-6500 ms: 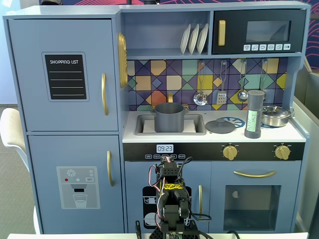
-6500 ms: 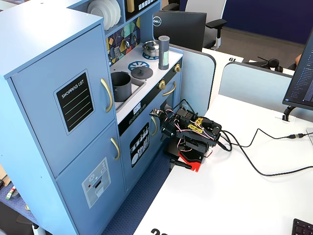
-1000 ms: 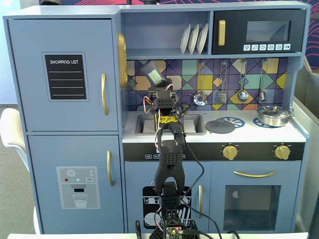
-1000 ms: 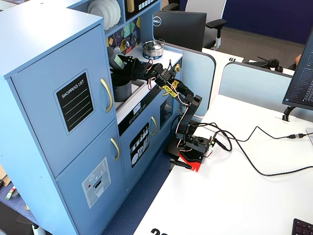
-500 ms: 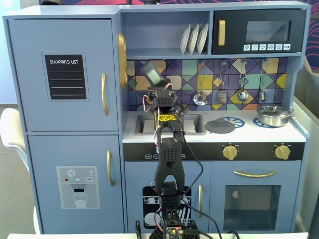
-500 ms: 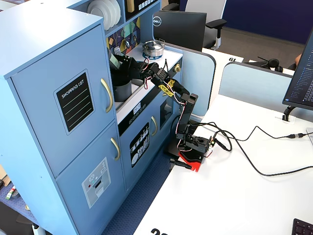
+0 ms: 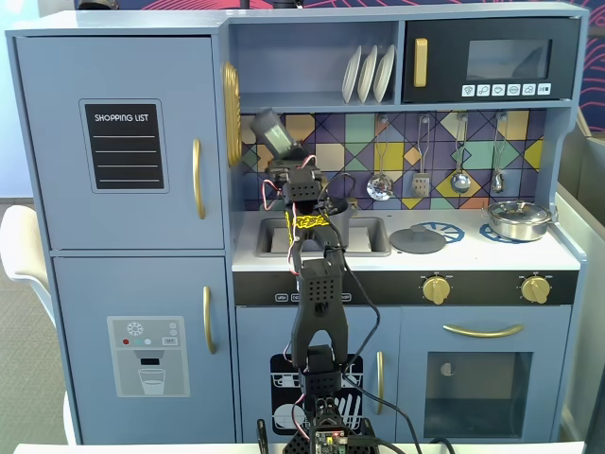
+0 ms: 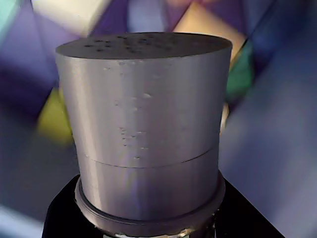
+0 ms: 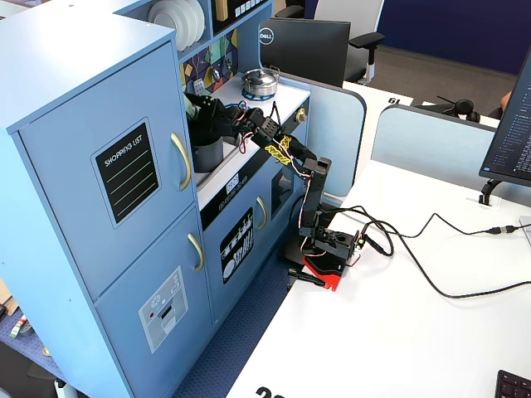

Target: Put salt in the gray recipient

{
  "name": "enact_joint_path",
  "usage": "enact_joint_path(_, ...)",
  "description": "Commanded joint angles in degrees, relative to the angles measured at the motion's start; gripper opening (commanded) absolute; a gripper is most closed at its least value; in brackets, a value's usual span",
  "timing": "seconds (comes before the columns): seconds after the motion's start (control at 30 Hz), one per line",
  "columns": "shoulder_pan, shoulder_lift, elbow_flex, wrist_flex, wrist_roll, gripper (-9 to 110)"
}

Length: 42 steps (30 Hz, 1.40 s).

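The salt [image 8: 143, 134] in my jaws looks like matt gray plastic, smooth but for fine specks and a thin seam round its body, and its cap end is dull with small dark holes. The pan [image 7: 518, 219] at the far right of the counter is shiny steel, while the pot [image 9: 207, 153] in the sink is a flat, matt gray. The kitchen [image 7: 123, 284] has a smooth painted blue finish with glossy gold handles [image 7: 198, 178], and my arm [image 7: 319, 303] is matt black plastic.
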Motion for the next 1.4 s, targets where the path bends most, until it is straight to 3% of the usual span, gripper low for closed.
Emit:
enact_joint_path(0.0,0.97,1.14,-4.83,-0.62,-0.62,0)
enact_joint_path(0.33,4.92,8.88,12.30,0.18,0.53,0)
enact_joint_path(0.5,-0.35,1.85,-1.93,-1.49,-1.32,0)
enact_joint_path(0.63,-1.93,-3.08,-13.36,-1.67,-8.53,0)
enact_joint_path(0.77,2.37,-0.88,-12.04,-1.49,-28.21,0)
enact_joint_path(1.07,29.36,7.65,1.32,2.81,-90.70,0)
enact_joint_path(1.2,42.63,8.70,3.34,-1.23,-114.96,0)
enact_joint_path(1.37,52.73,8.00,4.04,-11.60,-135.79,0)
